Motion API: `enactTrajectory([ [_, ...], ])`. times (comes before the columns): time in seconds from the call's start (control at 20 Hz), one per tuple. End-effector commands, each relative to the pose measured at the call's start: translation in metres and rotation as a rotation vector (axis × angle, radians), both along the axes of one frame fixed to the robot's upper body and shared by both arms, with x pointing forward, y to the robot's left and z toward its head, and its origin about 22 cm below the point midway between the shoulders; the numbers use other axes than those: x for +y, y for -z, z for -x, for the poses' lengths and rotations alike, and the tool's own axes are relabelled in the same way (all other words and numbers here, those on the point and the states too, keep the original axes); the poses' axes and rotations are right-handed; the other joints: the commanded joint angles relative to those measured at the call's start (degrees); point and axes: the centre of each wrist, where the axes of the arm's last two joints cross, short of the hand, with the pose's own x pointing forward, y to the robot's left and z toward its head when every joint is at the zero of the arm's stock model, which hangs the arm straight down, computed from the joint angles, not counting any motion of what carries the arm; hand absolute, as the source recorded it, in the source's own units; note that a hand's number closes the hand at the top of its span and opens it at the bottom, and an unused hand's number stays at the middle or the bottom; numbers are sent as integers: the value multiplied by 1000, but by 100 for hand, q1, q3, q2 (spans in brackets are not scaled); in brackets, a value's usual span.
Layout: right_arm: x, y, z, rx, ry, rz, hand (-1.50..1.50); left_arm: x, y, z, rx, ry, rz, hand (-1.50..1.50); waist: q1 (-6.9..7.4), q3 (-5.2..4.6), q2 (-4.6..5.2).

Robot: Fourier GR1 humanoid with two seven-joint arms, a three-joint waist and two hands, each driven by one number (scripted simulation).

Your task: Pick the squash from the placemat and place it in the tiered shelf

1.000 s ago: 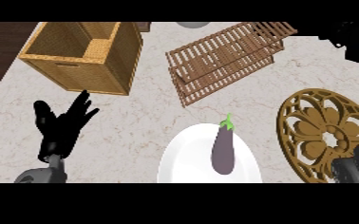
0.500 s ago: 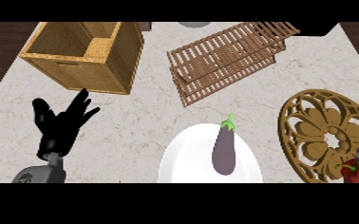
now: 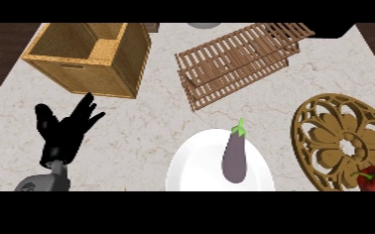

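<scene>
At near left we see our left hand (image 3: pixel 64 134) resting, fingers spread wide and upright, holding nothing. Far left stands a wicker basket (image 3: pixel 88 74), and right of it the slatted wooden shelf (image 3: pixel 234 62). Near centre, a purple eggplant (image 3: pixel 234 156) lies on a white plate (image 3: pixel 194 163). At right sits an ornate golden placemat (image 3: pixel 333 139), a red vegetable (image 3: pixel 366 177) at its near edge.

Purple eggplant (image 3: pixel 234 158) on white plate (image 3: pixel 189 164), slatted shelf (image 3: pixel 234 62) beyond, straight-fingered left hand (image 3: pixel 62 134) lower left.
</scene>
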Motion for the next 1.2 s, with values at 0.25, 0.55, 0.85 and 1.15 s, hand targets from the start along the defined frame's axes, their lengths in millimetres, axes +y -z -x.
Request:
enactTrajectory([
  [0.25,30,33,-31,-53,-4,-19,150,5,10,9,74,5,9,0,11,-23,15],
  [0.55,15,15,-45,-49,-43,-26,150,-7,16,4,46,-4,6,0,1,-25,23],
  [0.85,11,32,-47,-60,-48,78,150,3,17,18,57,-12,18,0,-27,-24,3],
  [1.15,-9,21,-51,9,35,-224,-150,6,11,6,61,-37,-14,0,-78,-21,-8],
])
